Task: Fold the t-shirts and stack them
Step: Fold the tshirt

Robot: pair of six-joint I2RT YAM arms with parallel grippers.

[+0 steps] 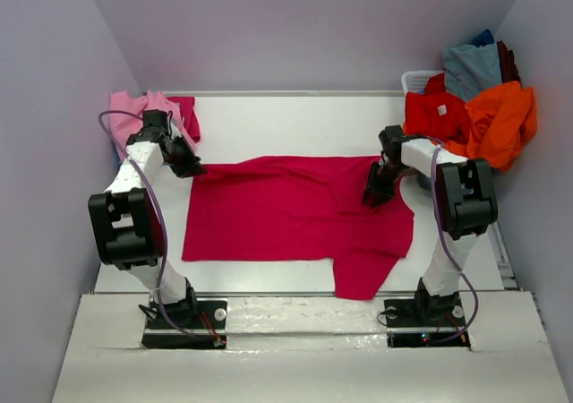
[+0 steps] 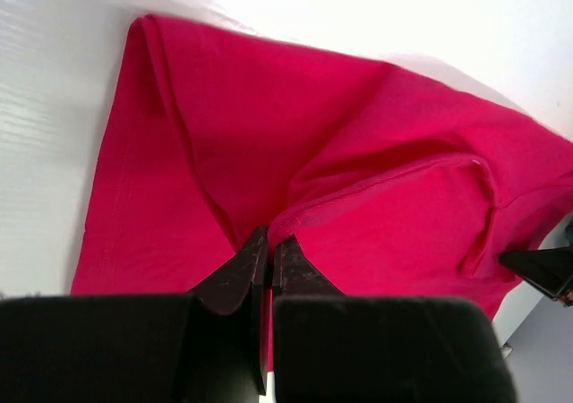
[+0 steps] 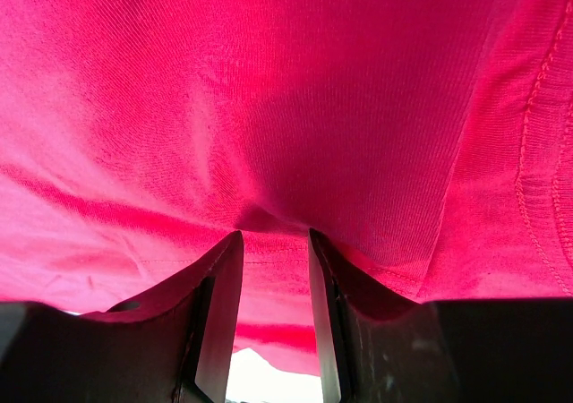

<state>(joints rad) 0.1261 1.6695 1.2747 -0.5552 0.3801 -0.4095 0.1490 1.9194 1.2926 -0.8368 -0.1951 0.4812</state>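
One crimson-magenta cotton t-shirt [image 1: 286,210]: spread out on the white surface [image 1: 295,121] between the two arms, with one short sleeve pointing toward the near edge on the right.
Left end effector [image 2: 270,242]: its jaws are closed tight on a raised fold of the crimson-magenta cotton t-shirt; in the top view it [image 1: 191,166] is seen at the garment's far-left corner.
Right end effector [image 3: 275,235]: its jaws are held partly apart, with the same fabric lying loose beneath the tips; in the top view it [image 1: 374,194] is seen on the garment's right part, near the sleeve.
Far left: a light pink t-shirt [image 1: 134,107] is laid against the wall, with a darker magenta cloth touching it.
Far right: a white plastic basket [image 1: 416,81] is heaped with a red t-shirt [image 1: 432,115], an orange t-shirt [image 1: 497,121] and a grey-blue t-shirt [image 1: 470,67]; the orange one is draped over the side.
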